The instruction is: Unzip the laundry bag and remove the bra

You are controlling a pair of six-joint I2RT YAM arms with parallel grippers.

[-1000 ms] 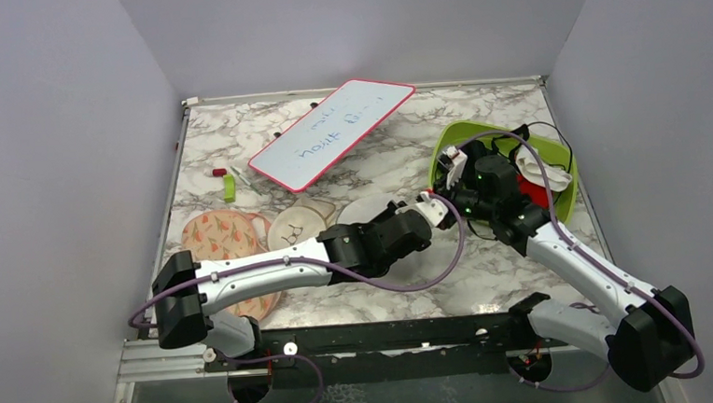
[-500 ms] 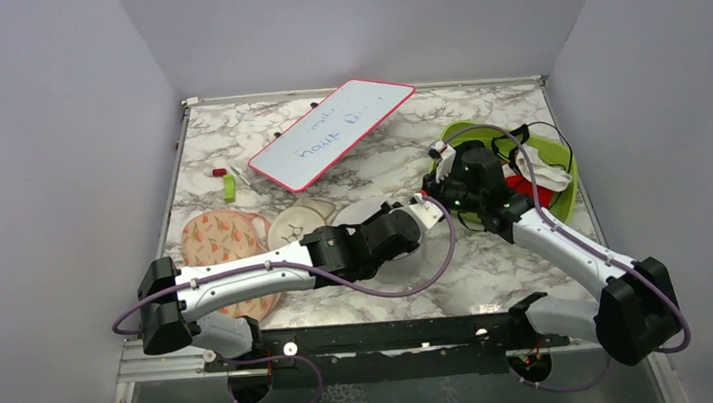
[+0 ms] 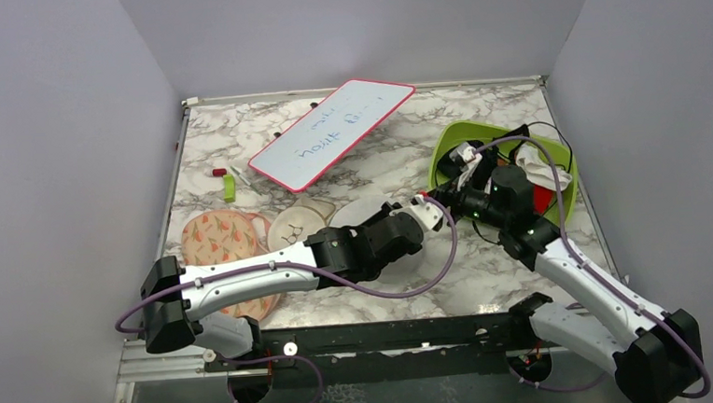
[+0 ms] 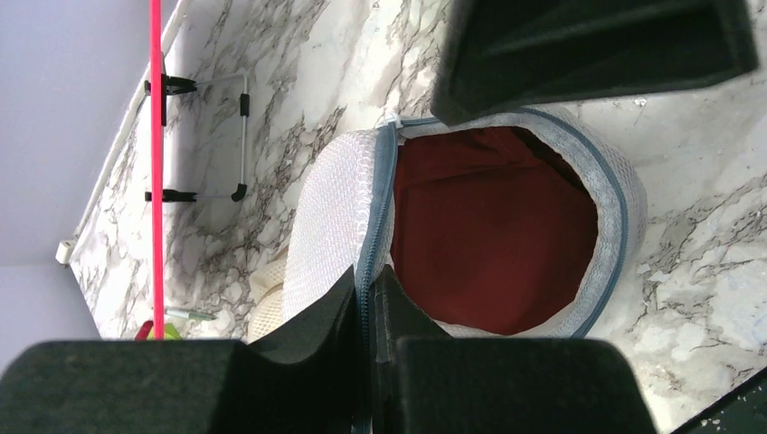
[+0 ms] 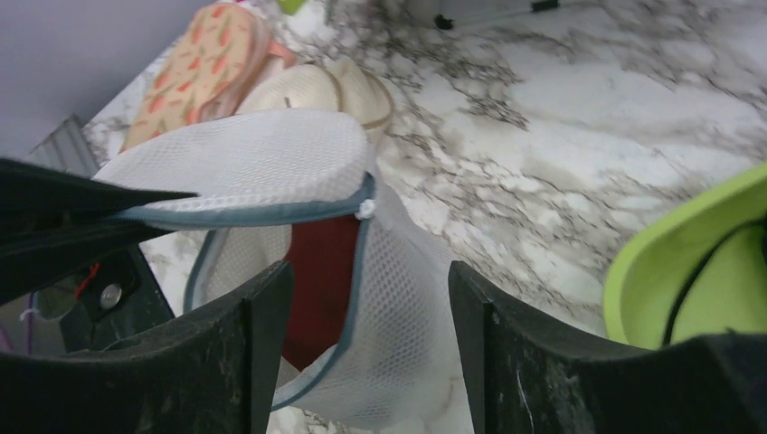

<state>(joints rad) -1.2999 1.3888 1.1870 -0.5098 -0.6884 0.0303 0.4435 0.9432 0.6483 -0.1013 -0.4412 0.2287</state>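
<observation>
Toward the near edge of the marble desk [image 3: 396,143], right of centre, the left pincer [image 4: 368,282] is clamped on the blue-grey zip edge of the translucent white mesh drum-shaped laundry bag [image 4: 330,217]. The bag gapes open, with the dark maroon-red soft fabric bra [image 4: 493,244] inside. Just beyond, the right pincer [image 5: 368,271] hovers with its fingers apart, beside the lime-green plastic bowl [image 3: 443,149] at the right edge.

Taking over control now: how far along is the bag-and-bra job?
Done: the laundry bag is unzipped wide, with its flap lifted. In hand: the left gripper pinches the zip edge, holding the flap up, and the right gripper is open, facing the opening. Left: the bra lies inside, not yet gripped.
</observation>
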